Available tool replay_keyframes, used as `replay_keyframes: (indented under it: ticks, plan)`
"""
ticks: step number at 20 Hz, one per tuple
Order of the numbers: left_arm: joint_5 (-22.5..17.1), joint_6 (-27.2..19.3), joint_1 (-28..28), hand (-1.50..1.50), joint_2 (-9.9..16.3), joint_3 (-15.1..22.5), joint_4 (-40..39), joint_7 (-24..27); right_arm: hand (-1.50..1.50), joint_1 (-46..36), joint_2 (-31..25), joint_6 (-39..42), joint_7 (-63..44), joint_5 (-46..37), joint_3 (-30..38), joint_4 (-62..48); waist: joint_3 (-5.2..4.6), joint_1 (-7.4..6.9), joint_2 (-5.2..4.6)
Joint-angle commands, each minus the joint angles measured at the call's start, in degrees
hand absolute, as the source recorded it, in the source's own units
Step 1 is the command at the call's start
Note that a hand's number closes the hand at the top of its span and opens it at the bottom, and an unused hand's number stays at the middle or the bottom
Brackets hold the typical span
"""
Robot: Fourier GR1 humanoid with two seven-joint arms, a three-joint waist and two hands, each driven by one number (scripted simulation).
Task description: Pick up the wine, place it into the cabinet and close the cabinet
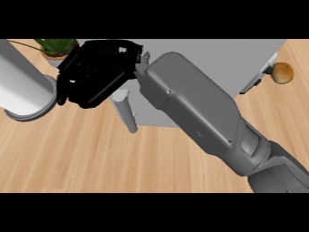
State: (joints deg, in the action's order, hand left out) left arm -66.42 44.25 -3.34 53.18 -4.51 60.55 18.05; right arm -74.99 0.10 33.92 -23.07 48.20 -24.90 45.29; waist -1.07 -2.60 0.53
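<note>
No text, label, brand, number or sign readable anywhere in my view. Checked the grey cabinet, the white cylinder, the wooden counter and my own forearm: all surfaces plain, nothing printed.

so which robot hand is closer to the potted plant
Right. The right robot hand sits just beside the potted plant; the left robot hand is out of view.
</note>
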Motion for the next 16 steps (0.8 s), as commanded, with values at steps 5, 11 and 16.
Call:
replay_keyframes:
  ticks: [5, 11, 16]
  plan:
    - [-0.4, 1.7, -1.5, -1.5, -0.3, -1.5, -0.5, -0.4, 1.5, 0.7, -6.0, -3.5, 7.2, -1.7, 3.9, -8.1, 0.94, 1.07, -1.73]
    - [0.2, 1.2, -1.4, -1.5, 0.2, -1.8, 0.5, -1.4, 1.5, -1.4, -10.4, -10.5, 14.0, -3.4, 3.8, -9.2, 0.97, 2.16, -1.99]
    - [1.5, 0.6, -2.7, -1.5, -0.7, -1.0, 2.1, -2.0, 1.5, -1.6, -9.4, -13.0, 15.9, -2.8, 1.7, -10.0, 0.99, 2.74, -1.98]
